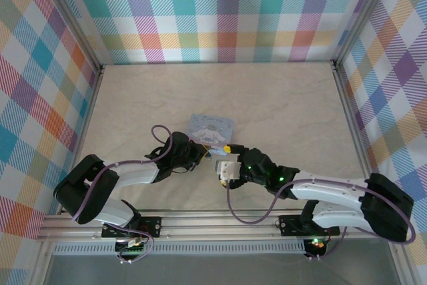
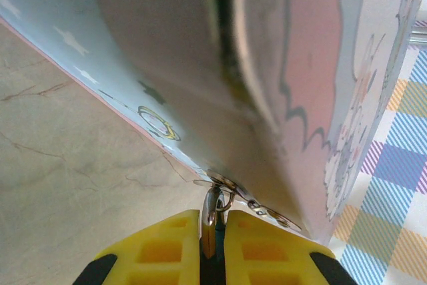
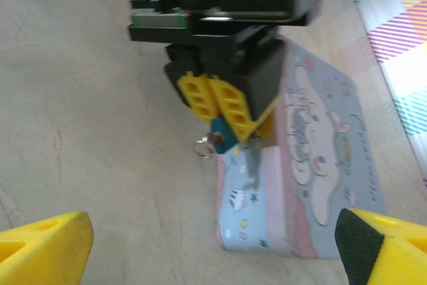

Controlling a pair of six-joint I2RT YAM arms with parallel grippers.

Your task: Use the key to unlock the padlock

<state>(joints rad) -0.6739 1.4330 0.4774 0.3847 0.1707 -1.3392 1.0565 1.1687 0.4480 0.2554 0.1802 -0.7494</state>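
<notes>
**Item:** padlock (image 3: pixel 219 140), tiny, teal-blue.

**Location:** at the near edge of the pastel-blue cartoon-dog tin (image 3: pixel 313 165), which lay on the worktop (image 1: pixel 280 98) just ahead of both arms. Whether the shackle passed through the tin's clasp could not be told.

**Left pincer** (image 3: pixel 220 123): pressed together on the padlock's body, pinching it from above, hard against the tin's side.

**Right pincer** (image 3: pixel 212 235): spread wide and empty. It faced the padlock and was apart from both it and the tin.

**Accessory:** a small metal ring (image 3: pixel 202 147), silver, just beside the padlock on the side away from the tin. It hung from a key that already sat in the keyhole.

**Progress, as judged:** early.
- Done: the padlock was gripped and steadied for the other arm.
- Not shown: no open shackle and no key in the right pincer.
- Left to do: take hold of the key, turn it, and free the shackle.
</notes>
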